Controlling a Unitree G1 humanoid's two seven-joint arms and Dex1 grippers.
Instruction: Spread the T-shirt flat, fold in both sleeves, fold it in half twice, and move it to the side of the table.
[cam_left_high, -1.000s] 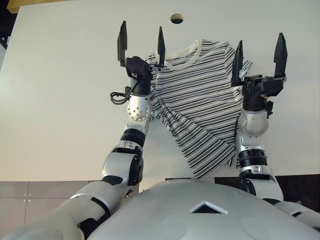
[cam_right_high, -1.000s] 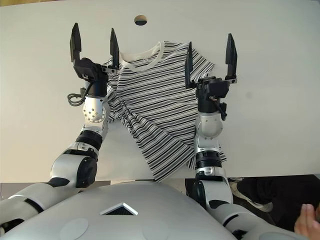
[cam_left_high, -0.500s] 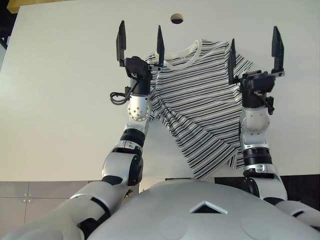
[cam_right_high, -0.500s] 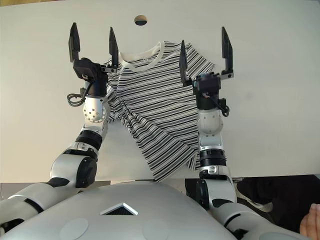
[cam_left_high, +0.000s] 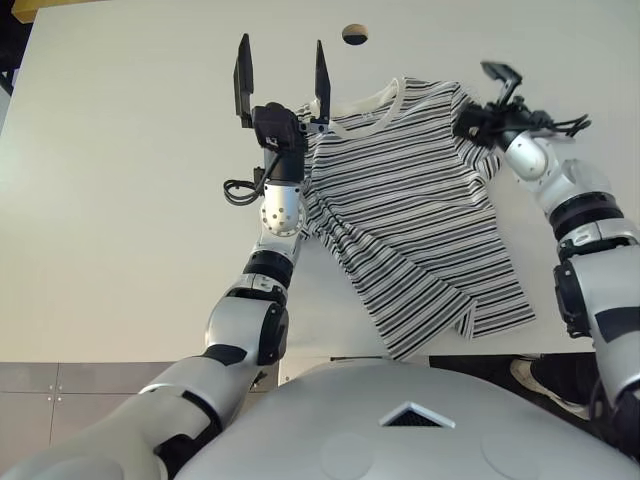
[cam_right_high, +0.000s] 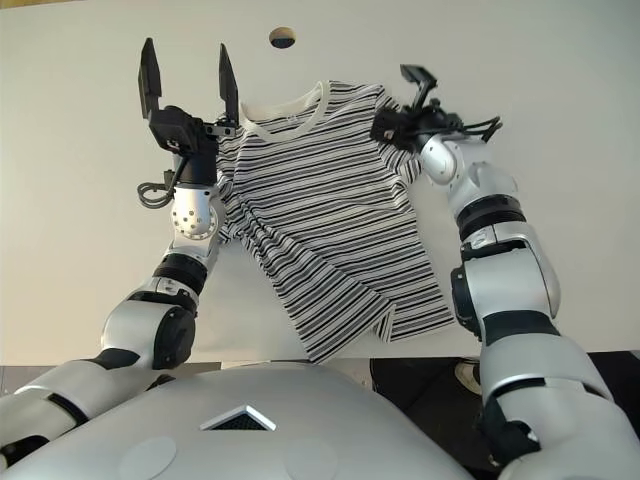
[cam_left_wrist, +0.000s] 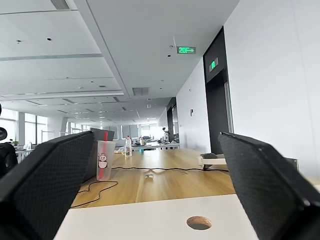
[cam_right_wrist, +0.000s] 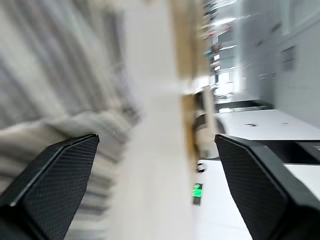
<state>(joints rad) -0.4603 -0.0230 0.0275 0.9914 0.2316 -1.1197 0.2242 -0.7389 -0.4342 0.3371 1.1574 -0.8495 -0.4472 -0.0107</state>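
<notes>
A black-and-white striped T-shirt (cam_left_high: 410, 200) lies on the white table (cam_left_high: 120, 200), collar (cam_left_high: 365, 105) to the far side, its body slanting toward the front edge with wrinkles along its left side. My left gripper (cam_left_high: 282, 85) stands upright and open beside the shirt's left shoulder, holding nothing. The left wrist view looks between its fingers (cam_left_wrist: 45, 185) out over the table. My right gripper (cam_left_high: 483, 98) is turned sideways at the shirt's right sleeve (cam_left_high: 488, 160), open. Between its fingers (cam_right_wrist: 50, 185) the right wrist view shows blurred tabletop, with striped cloth (cam_right_wrist: 45, 75) to the left; contact cannot be judged.
A round hole (cam_left_high: 354, 34) is in the table beyond the collar. A black cable loop (cam_left_high: 238, 190) hangs by my left wrist. The shirt's hem (cam_left_high: 450, 330) lies close to the table's front edge. Bare tabletop stretches to the left and far right.
My right arm has swung outward off the shirt, and its gripper has tipped from upright down to the right sleeve. The left gripper has hardly moved.
</notes>
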